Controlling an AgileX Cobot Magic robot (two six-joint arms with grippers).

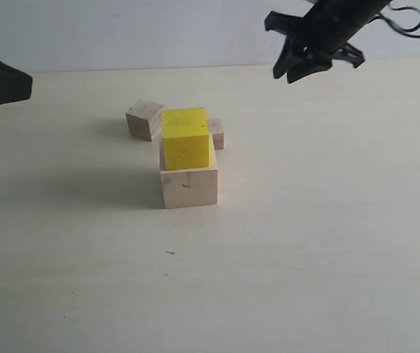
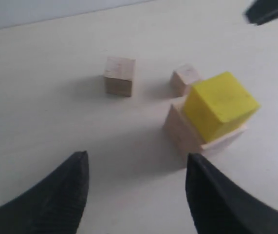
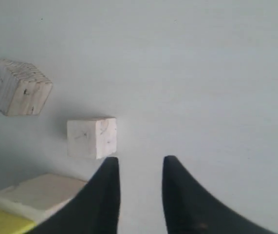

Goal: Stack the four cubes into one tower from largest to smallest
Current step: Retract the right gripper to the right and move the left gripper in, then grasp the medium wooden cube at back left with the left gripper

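Tower, two of four: yellow cube [image 1: 186, 138] seated on largest pale cube [image 1: 188, 187], mid-worktop [image 1: 305, 243].
Loose behind: plywood cube [image 1: 144, 120], apart to the left; smallest cube [image 1: 215, 134], just beside the stack.
Right fingers [image 3: 104, 195]: raised, narrowly parted, empty.
Left fingers [image 2: 61, 195]: wide apart, empty.
Step in hand, probably: fetching the plywood cube. The next move calls for lowering squarely over it.

Pale table [image 1: 305, 257] bears large pale cube [image 1: 188, 187]; small cube [image 1: 216, 134] just behind; plywood cube [image 1: 144, 120] near, apart.
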